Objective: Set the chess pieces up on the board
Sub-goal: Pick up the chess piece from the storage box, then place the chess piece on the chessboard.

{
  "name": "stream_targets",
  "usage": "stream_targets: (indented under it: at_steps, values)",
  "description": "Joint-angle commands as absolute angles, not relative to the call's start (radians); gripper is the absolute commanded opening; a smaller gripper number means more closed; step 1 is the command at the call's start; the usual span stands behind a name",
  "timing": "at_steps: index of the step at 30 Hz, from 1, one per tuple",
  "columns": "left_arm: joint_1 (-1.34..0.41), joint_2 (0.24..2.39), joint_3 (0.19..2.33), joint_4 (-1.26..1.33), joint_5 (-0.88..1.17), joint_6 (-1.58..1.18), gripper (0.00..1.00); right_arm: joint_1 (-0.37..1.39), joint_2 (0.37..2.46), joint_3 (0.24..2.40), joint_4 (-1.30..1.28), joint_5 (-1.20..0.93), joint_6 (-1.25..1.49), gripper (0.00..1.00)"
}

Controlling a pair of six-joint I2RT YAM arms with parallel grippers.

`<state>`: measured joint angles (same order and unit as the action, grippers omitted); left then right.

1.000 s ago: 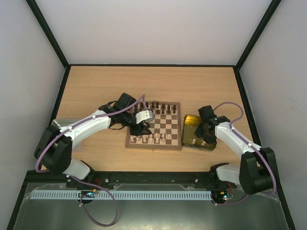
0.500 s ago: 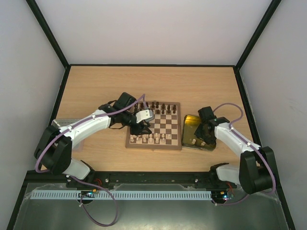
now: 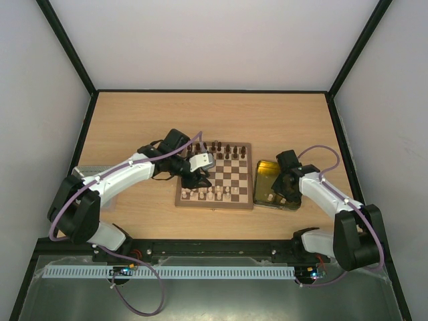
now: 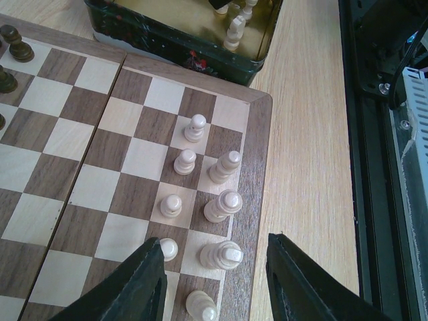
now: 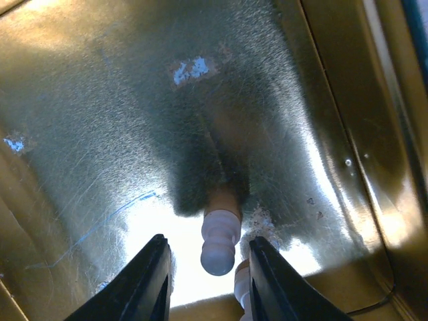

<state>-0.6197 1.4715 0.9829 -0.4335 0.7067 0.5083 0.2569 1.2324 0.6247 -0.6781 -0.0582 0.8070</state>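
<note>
No writing I can read anywhere. The gold tin (image 4: pixel 174 50) has a dark printed side wall with red flecks, too blurred to make out.

The board (image 3: pixel 227 177) lies mid-table (image 3: pixel 200 114), a square of brown and cream checks with a brown border, and the tin sits just beside its right edge. The dark pieces (image 3: pixel 221 148) stand along the far side. The cream pieces (image 3: pixel 210 194) stand along the near side, in two short rows in the left wrist view: small round-headed ones (image 4: pixel 185 160) inboard and taller ones (image 4: pixel 225 167) on the edge squares. All are upright turned wood.

The left gripper (image 3: pixel 198 182) hangs over the board's left part. Its fingers are part open and hold nothing, and two tall cream pieces stand below the gap between them.

The right gripper (image 3: pixel 284 190) is down inside the tin. On the wrist camera its fingers (image 5: pixel 150 281) stand parted on either side of one cream piece (image 5: pixel 219 244) on the shiny floor (image 5: pixel 100 100). There is clear space on its left side, so it is not pinched. More cream pieces (image 4: pixel 234 30) show in the tin.
</note>
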Motion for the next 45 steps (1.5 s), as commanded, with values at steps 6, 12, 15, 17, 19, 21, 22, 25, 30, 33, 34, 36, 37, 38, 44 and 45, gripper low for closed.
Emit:
stream_targets:
  at_steps: [6,12,15,17,19,21,22,25,30,33,34,36,37,38,44,45]
  values:
    - [-0.626,1.450,0.995,-0.440,0.723,0.517,0.44,0.251,1.217,0.615,-0.681,0.005,0.833,0.20]
    - [-0.627,1.443,0.993,-0.441,0.721,0.515,0.45,0.251,1.199,0.631,-0.700,0.018,0.838,0.02]
    - [-0.626,1.441,0.992,-0.439,0.721,0.515,0.45,0.250,1.189,0.656,-0.729,0.014,0.822,0.02]
    - [-0.626,1.439,0.992,-0.439,0.719,0.515,0.45,0.253,1.172,0.696,-0.756,0.034,0.799,0.02]
    - [-0.625,1.438,0.992,-0.436,0.716,0.513,0.46,0.253,1.151,0.748,-0.788,0.056,0.775,0.02]
    - [-0.624,1.436,0.992,-0.433,0.711,0.515,0.46,0.254,1.140,0.793,-0.820,0.054,0.760,0.02]
    - [-0.625,1.434,0.991,-0.431,0.708,0.514,0.46,0.258,1.137,0.819,-0.832,0.048,0.752,0.02]
    - [-0.621,1.426,0.985,-0.426,0.705,0.512,0.46,0.310,1.127,0.881,-0.855,0.070,0.737,0.02]
    - [-0.599,1.421,0.971,-0.420,0.715,0.512,0.46,0.434,1.161,0.944,-0.870,0.072,0.747,0.02]
    - [-0.583,1.427,0.970,-0.425,0.731,0.515,0.46,0.531,1.210,0.968,-0.865,0.062,0.761,0.02]
    - [-0.578,1.431,0.971,-0.426,0.733,0.518,0.46,0.564,1.232,0.978,-0.868,0.067,0.766,0.02]
    - [-0.568,1.434,0.972,-0.429,0.736,0.519,0.46,0.622,1.272,0.993,-0.868,0.072,0.767,0.02]
    - [-0.564,1.434,0.971,-0.431,0.739,0.521,0.47,0.645,1.290,0.999,-0.867,0.072,0.767,0.02]
    - [-0.557,1.434,0.971,-0.431,0.742,0.521,0.47,0.661,1.306,1.002,-0.866,0.066,0.767,0.02]
    - [-0.534,1.429,0.972,-0.435,0.749,0.523,0.48,0.717,1.365,0.985,-0.818,-0.009,0.761,0.02]
    - [-0.532,1.430,0.973,-0.438,0.751,0.524,0.48,0.726,1.372,0.979,-0.809,-0.020,0.762,0.02]
